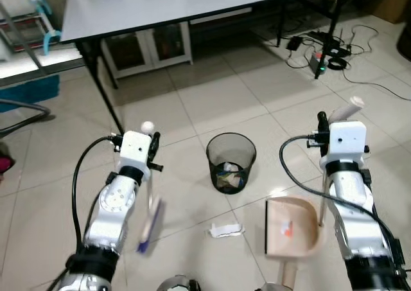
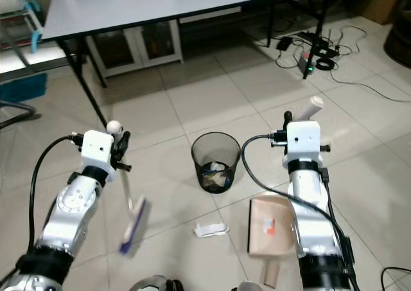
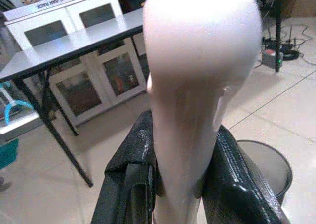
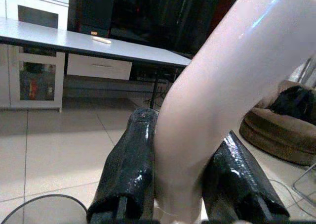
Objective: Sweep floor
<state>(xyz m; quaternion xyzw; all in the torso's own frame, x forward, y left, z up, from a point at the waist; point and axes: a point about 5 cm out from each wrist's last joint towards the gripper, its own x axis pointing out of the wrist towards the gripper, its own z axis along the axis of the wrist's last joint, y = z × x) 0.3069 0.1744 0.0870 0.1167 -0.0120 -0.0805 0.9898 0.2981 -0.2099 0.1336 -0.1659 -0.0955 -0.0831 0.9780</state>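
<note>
Left pincer grips broom; right pincer — dustpan.

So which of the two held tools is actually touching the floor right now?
The dustpan held by the right gripper: its tray lies on the tiles. The broom in the left gripper looks lifted, its head blurred.

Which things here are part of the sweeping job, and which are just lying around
Part of the job:
- broom, held in the left tool
- dustpan, handle held in the right tool
- crumpled paper scrap on the floor
- wire wastebasket, already holding trash

Just lying about:
- grey table
- white cabinet under it
- cables and power strip
</note>
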